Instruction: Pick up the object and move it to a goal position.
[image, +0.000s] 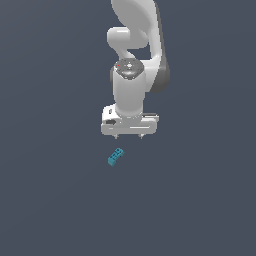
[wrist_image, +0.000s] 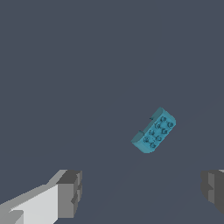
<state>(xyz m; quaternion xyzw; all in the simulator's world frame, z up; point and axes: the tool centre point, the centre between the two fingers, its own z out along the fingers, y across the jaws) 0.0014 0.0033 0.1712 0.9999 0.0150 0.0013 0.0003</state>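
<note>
While jaws gape, one teal block lies apart

A flat, uniform dark slate-grey floor fills the exterior view. One thing lies directly on it: a tiny teal-blue block, just below the frame's centre, set diagonally, dark holes on top

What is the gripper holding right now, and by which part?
Nothing. The gripper is open, and the teal block lies on the floor apart from both fingers.
</note>
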